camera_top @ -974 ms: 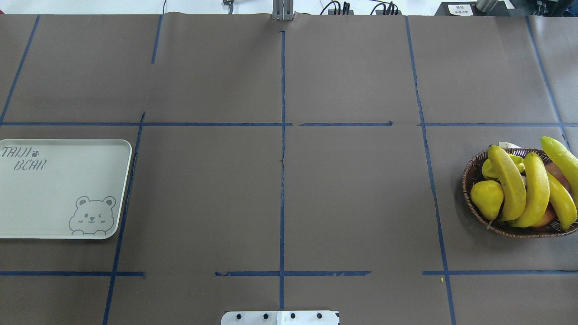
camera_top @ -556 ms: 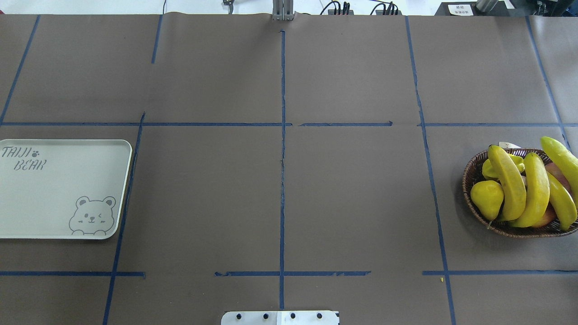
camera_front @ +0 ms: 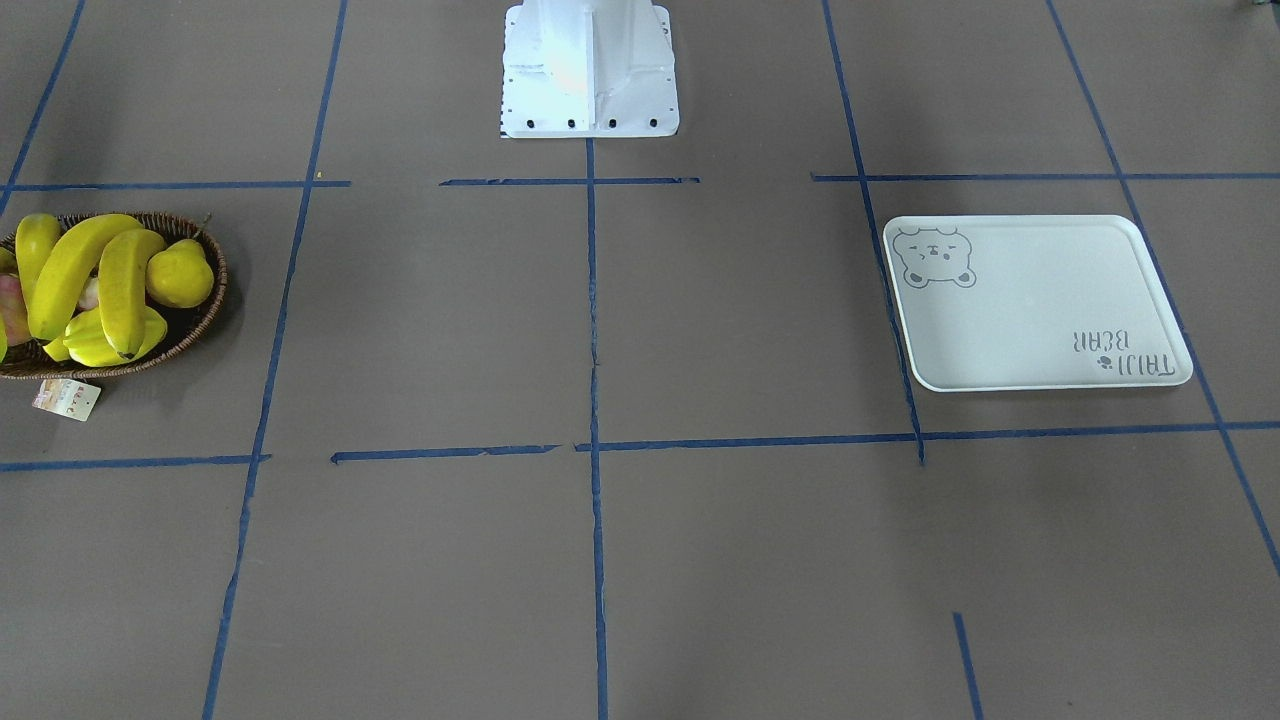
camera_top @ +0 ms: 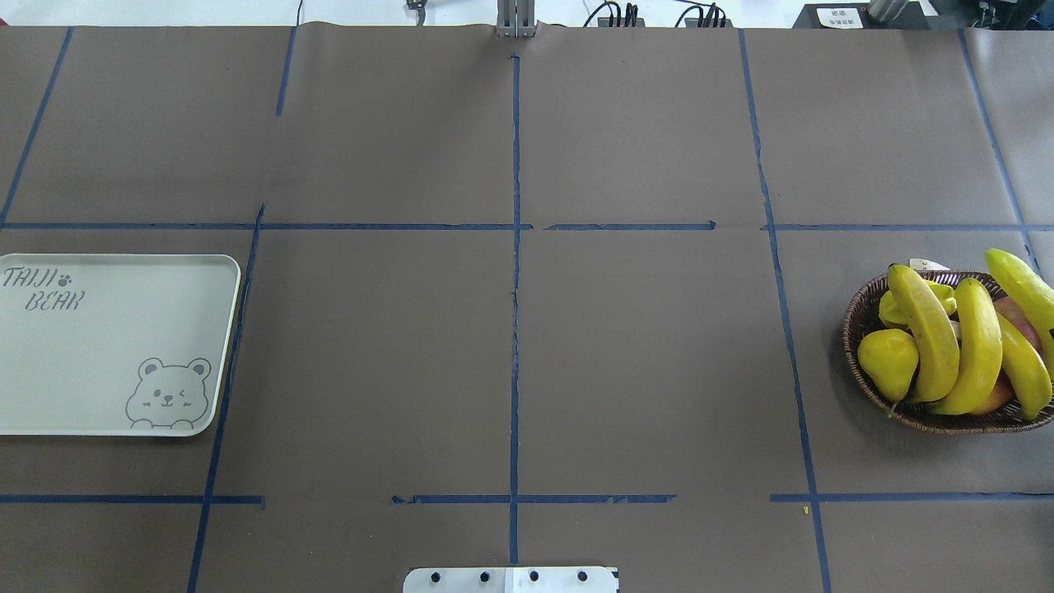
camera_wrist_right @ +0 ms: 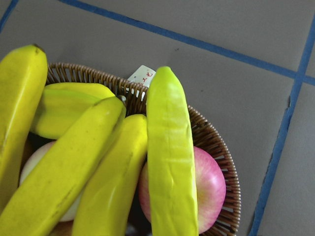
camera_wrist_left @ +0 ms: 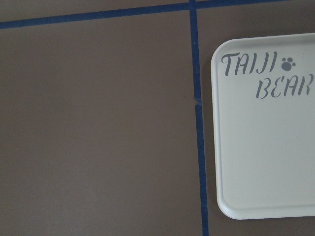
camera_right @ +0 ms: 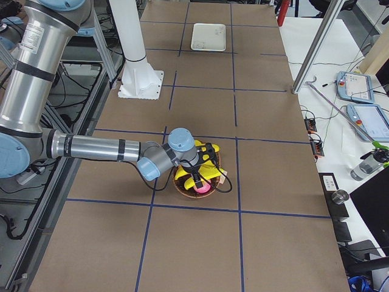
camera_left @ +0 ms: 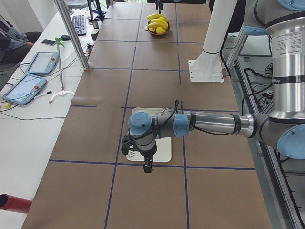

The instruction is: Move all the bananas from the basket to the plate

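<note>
Bananas [camera_top: 980,346]: 4, in basket [camera_top: 855,323], tabletop [camera_top: 642,371] 3 o'clock; unmoved since 1 s ago. Plate [camera_top: 107,371]: 9 o'clock, bare. Right tool [camera_right: 196,178] over basket, left tool [camera_left: 148,166] at plate's edge; open or closed: cannot tell. Transfer unstarted.

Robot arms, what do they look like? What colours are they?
Both are shiny silver tubes with dark grey bands and round light-blue caps at the joints. The left arm ends in a small black left gripper, and a thin black cable runs along it. The right arm looks the same, with a black right gripper.
</note>
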Robot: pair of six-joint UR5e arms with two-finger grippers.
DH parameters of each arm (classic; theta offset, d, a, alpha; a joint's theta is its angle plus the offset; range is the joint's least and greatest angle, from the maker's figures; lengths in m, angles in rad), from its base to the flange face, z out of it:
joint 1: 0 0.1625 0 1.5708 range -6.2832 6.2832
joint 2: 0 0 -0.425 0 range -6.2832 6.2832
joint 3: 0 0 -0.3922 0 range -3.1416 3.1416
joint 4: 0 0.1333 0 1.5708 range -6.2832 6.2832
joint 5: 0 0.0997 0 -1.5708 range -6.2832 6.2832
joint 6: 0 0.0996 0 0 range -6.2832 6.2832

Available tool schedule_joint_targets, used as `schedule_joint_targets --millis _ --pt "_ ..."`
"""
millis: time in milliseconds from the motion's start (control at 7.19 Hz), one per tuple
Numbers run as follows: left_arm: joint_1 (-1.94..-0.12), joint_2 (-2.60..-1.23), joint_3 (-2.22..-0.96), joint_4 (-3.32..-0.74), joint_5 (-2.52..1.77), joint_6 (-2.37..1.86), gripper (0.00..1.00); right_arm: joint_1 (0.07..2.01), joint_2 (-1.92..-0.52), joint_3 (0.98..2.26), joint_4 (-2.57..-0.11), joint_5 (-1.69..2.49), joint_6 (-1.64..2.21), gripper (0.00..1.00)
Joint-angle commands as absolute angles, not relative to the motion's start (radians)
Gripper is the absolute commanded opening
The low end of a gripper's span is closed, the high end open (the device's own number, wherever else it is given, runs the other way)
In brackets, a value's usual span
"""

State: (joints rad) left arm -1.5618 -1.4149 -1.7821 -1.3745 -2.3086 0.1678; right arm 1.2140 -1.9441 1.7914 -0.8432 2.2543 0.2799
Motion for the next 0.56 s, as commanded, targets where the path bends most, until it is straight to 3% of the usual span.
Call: schedule_joint_targets --millis 0,417 --pt "-1.549 -1.413 -1.781 -1.373 -2.309 0.167 1.00 1.174 -1.985 1.789 -0.821 2.182 0.278 0.96" --pt "-1.546 -1.413 -1.775 -1.374 -2.309 0.169 1.00 1.137 -1.970 1.769 -0.821 2.166 0.276 0.89"
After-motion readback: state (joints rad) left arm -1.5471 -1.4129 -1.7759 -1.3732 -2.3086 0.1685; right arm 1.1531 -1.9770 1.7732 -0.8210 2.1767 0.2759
